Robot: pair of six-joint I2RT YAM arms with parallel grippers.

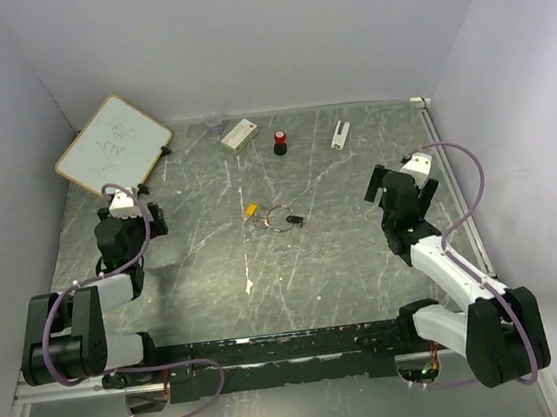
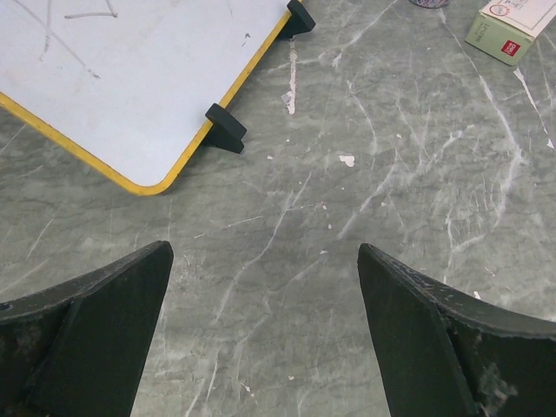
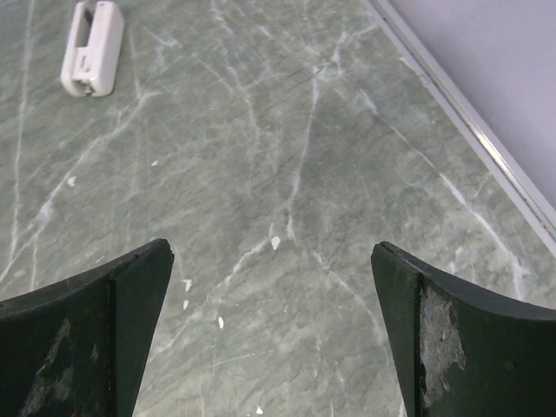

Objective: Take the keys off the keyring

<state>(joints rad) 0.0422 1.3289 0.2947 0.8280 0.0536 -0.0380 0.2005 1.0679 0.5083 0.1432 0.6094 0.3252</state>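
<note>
The keys lie in a small bunch at the middle of the table in the top view, with the yellow-headed key at the left and the black-headed key at the right. The thin silvery keyring lies flat between them. My left gripper is open and empty at the far left, well apart from the bunch. My right gripper is open and empty at the right, also apart from it. Neither wrist view shows the keys; both show bare table between the wide-open fingers.
A yellow-edged whiteboard leans at the back left, close to my left gripper. A small box, a red-topped black knob, a white clip and a clear cup stand along the back. A metal rail edges the right side.
</note>
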